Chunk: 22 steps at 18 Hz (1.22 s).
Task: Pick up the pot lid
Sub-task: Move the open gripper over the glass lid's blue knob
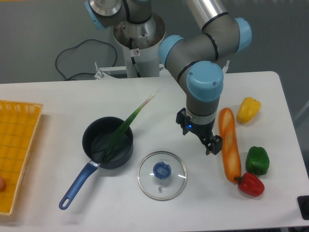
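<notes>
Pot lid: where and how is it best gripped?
Probably by the blue knob, from straight above, with the open claw closing on its sides: the glass lid lies flat, knob up, and its low rim offers little to pinch.

I see a black pan with a long green leek slanting out over its rim. Well apart from it, I have a baguette, a yellow pepper, a green pepper and a red pepper, plus a yellow crate.

Your pot lid: round clear glass, blue knob up. You have it flat, toward the table's camera-side edge.
</notes>
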Tool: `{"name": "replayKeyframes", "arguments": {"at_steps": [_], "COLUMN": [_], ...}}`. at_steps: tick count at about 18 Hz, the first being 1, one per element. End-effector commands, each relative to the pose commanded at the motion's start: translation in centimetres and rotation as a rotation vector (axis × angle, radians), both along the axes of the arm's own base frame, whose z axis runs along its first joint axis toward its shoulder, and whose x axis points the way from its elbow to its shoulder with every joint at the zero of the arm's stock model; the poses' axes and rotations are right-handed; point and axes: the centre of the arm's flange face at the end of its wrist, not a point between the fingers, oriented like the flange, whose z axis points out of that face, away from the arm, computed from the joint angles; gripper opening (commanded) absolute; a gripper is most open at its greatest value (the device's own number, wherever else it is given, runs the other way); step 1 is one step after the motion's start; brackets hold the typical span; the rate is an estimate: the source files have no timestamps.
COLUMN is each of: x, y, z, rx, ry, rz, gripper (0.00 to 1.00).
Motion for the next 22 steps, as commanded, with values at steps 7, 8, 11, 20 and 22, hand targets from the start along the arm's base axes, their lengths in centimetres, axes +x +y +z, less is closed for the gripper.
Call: {"name": "replayKeyframes", "arguments": {"at_steps": [7, 8, 11, 20, 22], "x": [2.0, 2.3, 3.1, 5.3, 5.9], "y": [-0.5, -0.5, -0.5, 2.0, 1.6], "z": [0.6, 0.4, 0.3, -1.9, -3.3], "rx": [0.006, 0.002, 0.001, -0.002, -0.018], "ry": [-0.01, -0.012, -0.021, -0.056, -0.077], "rz": [0.047, 0.047, 0.073, 0.266, 0.264], "gripper": [1.0, 1.0, 1.0, 1.0, 1.0]}}
